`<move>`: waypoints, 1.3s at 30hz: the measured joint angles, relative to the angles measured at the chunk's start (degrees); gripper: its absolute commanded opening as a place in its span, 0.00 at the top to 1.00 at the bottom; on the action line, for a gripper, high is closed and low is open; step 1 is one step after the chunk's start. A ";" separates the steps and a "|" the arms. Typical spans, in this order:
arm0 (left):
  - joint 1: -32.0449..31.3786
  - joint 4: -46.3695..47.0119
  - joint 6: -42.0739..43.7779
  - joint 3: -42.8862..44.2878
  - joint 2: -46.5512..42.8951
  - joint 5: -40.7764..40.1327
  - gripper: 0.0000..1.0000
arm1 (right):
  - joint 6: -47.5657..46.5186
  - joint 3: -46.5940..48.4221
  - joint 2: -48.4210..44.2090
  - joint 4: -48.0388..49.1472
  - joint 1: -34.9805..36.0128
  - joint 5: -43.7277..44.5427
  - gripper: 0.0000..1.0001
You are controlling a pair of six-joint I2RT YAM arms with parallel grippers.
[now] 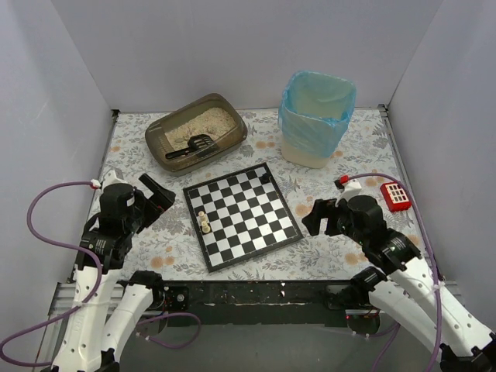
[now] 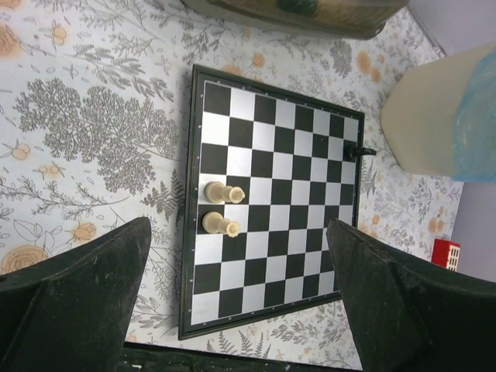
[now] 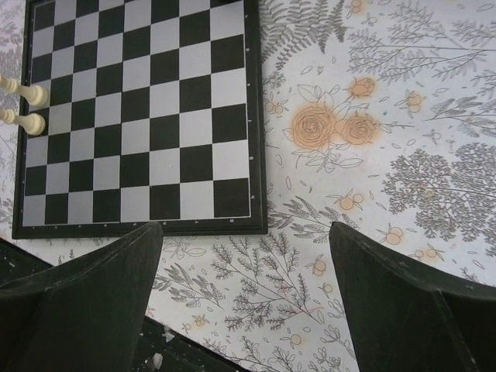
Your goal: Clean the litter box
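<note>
Nearest me, the left gripper [image 1: 157, 194] and right gripper [image 1: 316, 218] hang released at the near edge, jaws wide and holding nothing, on either side of the chessboard [image 1: 242, 215]. I'd reach with the left one, skirting the board's far-left corner, and line the jaws across the handle of the scoop [image 1: 191, 146] before closing. The litter box [image 1: 221, 151] lies far left on the surface. It is dark brown and holds beige litter, with the black scoop resting inside.

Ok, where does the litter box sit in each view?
Top external: litter box at back left, behind the chessboard.
Left wrist: its near wall cut by the top edge, beyond the chessboard.
Right wrist: not in it.
Shared landmark: the chessboard, in all three.
</note>
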 measured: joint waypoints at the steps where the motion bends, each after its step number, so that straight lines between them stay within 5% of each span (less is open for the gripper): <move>1: 0.00 0.24 -0.11 -0.83 0.00 0.59 0.02 | 0.00 -0.35 1.29 1.11 0.00 -0.74 0.05; 17: 0.00 0.55 -2.78 -6.95 -1.88 5.05 0.02 | 0.02 -8.41 29.83 22.36 0.00 -7.02 0.21; 24: 0.00 0.37 -3.41 -6.95 -2.34 5.16 0.02 | 7.45 -16.02 27.43 31.76 1.36 -14.86 0.24; 32: 0.00 2.10 -3.87 -6.99 -1.66 7.56 0.02 | 12.83 -17.86 27.69 36.96 13.84 -16.09 0.24; 39: 0.00 2.56 -3.85 -6.99 0.81 7.54 0.02 | 14.99 -9.90 42.34 43.21 30.80 -13.70 0.24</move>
